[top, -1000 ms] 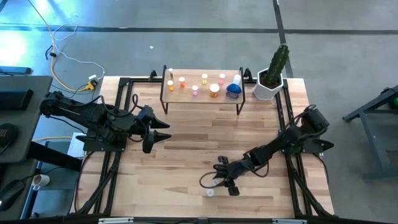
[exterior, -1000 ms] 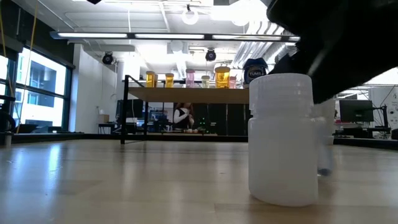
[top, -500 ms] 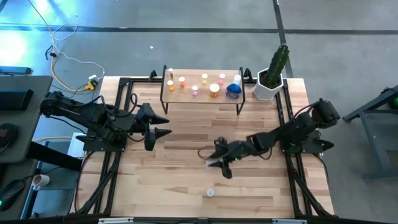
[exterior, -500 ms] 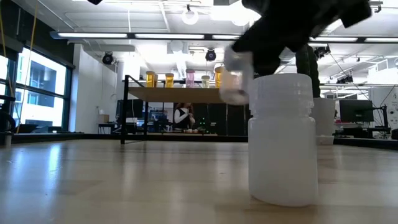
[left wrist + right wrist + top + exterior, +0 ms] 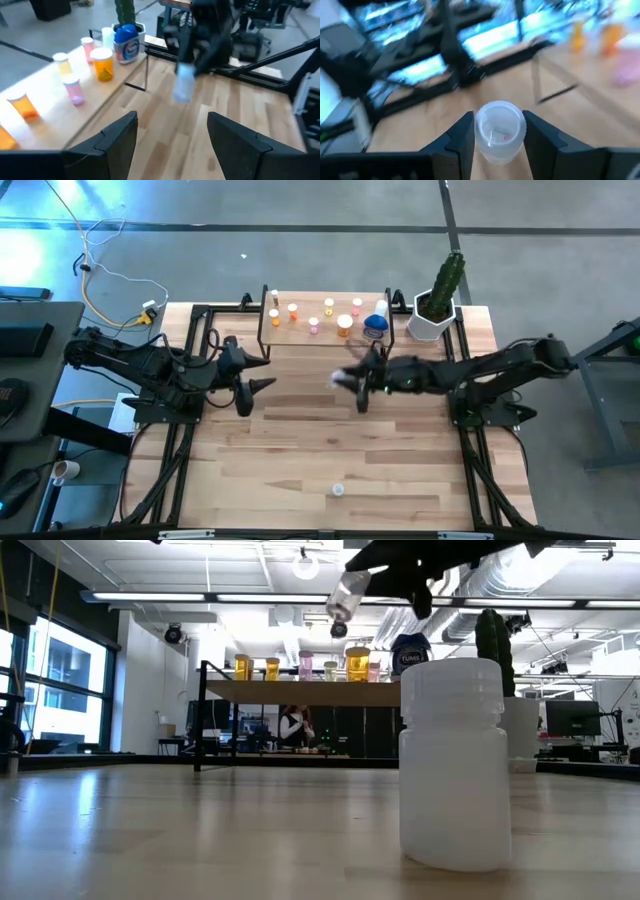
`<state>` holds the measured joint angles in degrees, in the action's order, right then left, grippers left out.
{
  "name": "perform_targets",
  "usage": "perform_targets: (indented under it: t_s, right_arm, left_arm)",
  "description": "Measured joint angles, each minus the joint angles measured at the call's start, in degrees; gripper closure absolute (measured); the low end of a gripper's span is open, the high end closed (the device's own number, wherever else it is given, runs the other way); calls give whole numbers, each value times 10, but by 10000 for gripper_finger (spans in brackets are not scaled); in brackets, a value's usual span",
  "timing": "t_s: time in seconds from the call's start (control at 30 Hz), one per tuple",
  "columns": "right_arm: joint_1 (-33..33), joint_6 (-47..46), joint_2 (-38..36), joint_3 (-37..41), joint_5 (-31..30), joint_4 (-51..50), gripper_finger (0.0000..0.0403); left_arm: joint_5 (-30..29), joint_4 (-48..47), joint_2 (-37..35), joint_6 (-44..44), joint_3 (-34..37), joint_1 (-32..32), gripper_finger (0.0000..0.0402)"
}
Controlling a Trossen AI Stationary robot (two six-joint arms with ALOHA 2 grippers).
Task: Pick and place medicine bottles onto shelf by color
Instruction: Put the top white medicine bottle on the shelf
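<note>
1. Medicine bottles and their shelf (image 5: 325, 335): I see the shelf standing at the far edge of the desk (image 5: 300, 460), its front edge just beyond my right gripper (image 5: 350, 378).
2. Most of the desk is bare wood; I count one white bottle (image 5: 338, 490) upright alone near the front edge, well apart from both arms.
3. A potted cactus (image 5: 440, 300) stands just beside the shelf's right end, at the far right corner.
4. My right arm reaches across the middle of the desk, its fingers (image 5: 462, 137) clenched on a clear bottle (image 5: 499, 131), held in the air just in front of the shelf.
5. My left gripper (image 5: 262, 372) waits over the left half of the desk, fingers (image 5: 112, 140) spread apart and grasping nothing.
6. On the shelf I count one blue jar (image 5: 375, 326) at the right end and about eight small bottles (image 5: 318, 316): orange, pink, yellowish and pale; the exact number I cannot settle.
</note>
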<state>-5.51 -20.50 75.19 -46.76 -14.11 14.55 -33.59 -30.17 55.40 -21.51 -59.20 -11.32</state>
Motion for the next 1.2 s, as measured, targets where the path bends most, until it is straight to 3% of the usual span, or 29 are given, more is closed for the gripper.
perform_targets:
  t_s: [0.23, 0.37, 0.57, 0.73, 1.03, 1.2]
  right_arm:
    - [67, 47, -66, 0, -54, 8, 281]
    - [110, 65, -93, -5, -55, 13, 281]
    - [184, 146, -95, -65, -47, 0, 281]
    - [258, 207, -82, -147, -39, -80, 281]
    - [401, 236, -3, -314, 58, -231, 281]
    - [450, 255, 71, -391, 151, -318, 281]
  left_arm:
    - [-6, 5, 0, 47, 0, 31, 174]
    - [-5, 5, 0, 71, 0, 62, 174]
    - [-6, 15, 0, 91, 0, 122, 174]
    - [-4, 49, 6, 112, 0, 173, 174]
    - [-3, 64, 13, 113, 0, 251, 174]
    - [-2, 64, 15, 112, 0, 279, 174]
